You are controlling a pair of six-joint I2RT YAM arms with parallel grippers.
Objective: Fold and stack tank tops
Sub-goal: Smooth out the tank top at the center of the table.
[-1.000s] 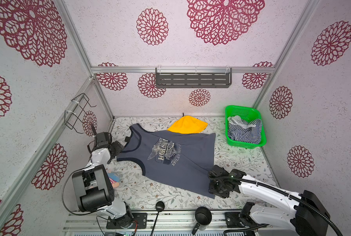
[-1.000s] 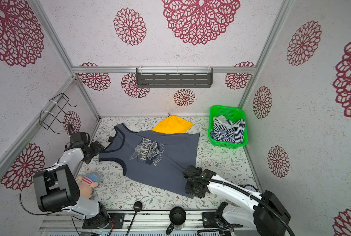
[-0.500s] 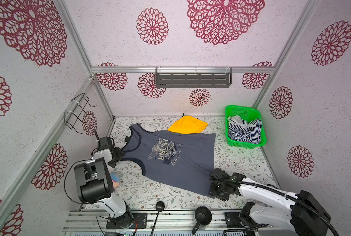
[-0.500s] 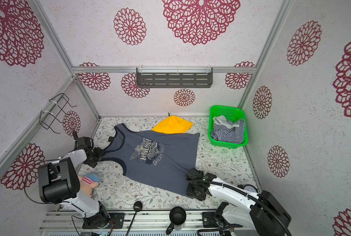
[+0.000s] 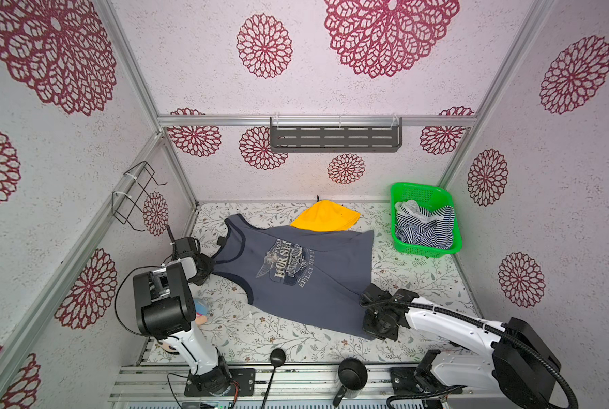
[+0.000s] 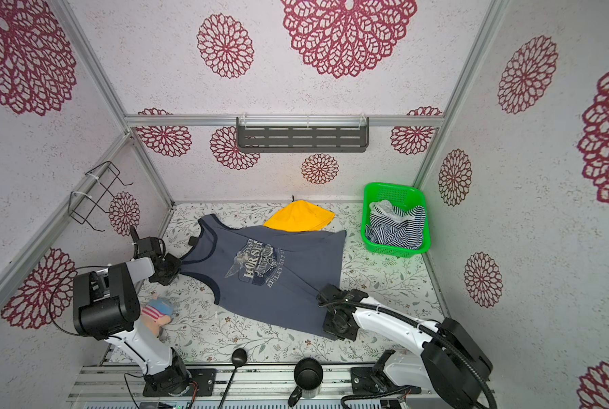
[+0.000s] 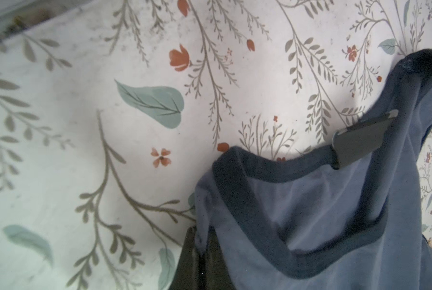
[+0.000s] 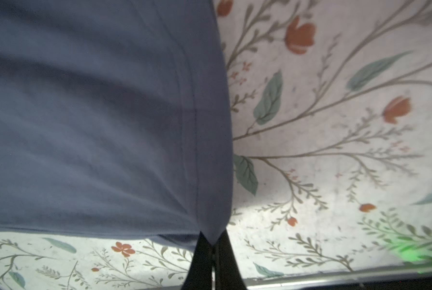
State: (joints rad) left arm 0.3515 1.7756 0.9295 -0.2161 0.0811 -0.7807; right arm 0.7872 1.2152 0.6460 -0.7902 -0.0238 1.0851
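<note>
1. The green basket (image 5: 428, 250) stands on the counter (image 5: 419, 279) in the far corner on the right arm's side. It holds the striped top (image 5: 424, 232), crumpled.
2. The grey-blue top (image 5: 310, 283) lies spread, print up, on the counter beside the basket and apart from it. Its far edge touches a yellow hat (image 5: 326, 216).
3. The left jaws are clamped on a shoulder strap, at the end of this top farthest from the basket. The wrist view shows cloth pinched between them.
4. The right jaws are clamped on its hem corner, nearer the front rail than the basket stands.
</note>
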